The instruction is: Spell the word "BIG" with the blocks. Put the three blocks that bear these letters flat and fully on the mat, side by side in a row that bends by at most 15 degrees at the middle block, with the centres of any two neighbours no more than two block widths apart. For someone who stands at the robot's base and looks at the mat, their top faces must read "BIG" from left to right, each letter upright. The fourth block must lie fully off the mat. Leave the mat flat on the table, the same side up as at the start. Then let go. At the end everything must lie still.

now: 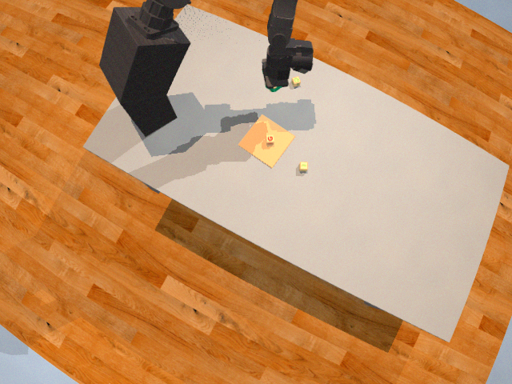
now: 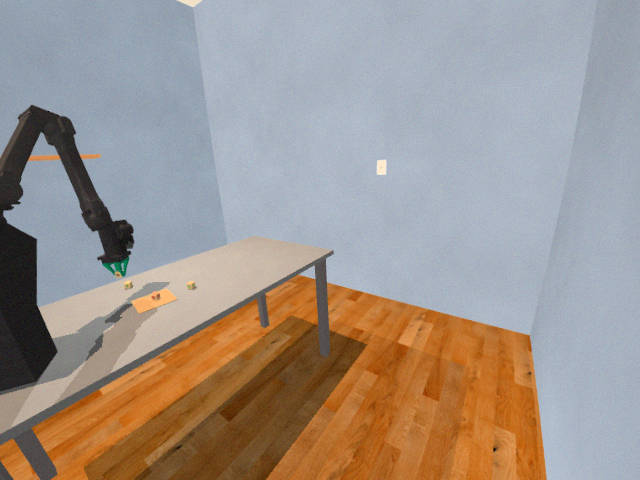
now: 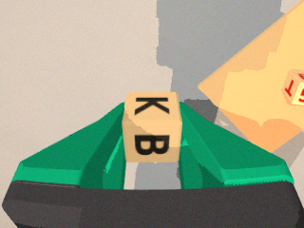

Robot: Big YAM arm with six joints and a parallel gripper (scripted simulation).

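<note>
My gripper (image 1: 274, 88) (image 2: 118, 273) (image 3: 152, 112) is shut on a wooden block, held above the table beyond the mat's far side. The held block (image 3: 152, 127) shows black B on the face nearer the palm and black K on the face beside it. The orange mat (image 1: 251, 142) (image 2: 142, 305) (image 3: 254, 85) lies flat. A block with red letters (image 1: 270, 139) (image 2: 155, 296) (image 3: 296, 90) sits near its middle, apparently G on top. Two yellowish blocks with green marks lie off the mat: one (image 1: 296, 81) (image 2: 128, 284) close to my gripper, one (image 1: 303, 166) (image 2: 191, 285) past the mat's right corner. Their letters are too small to read.
The black pedestal (image 1: 144, 78) (image 2: 20, 320) of the arm stands on the left part of the table (image 1: 372, 206) (image 2: 242, 263). The arm's shadow crosses the table and part of the mat.
</note>
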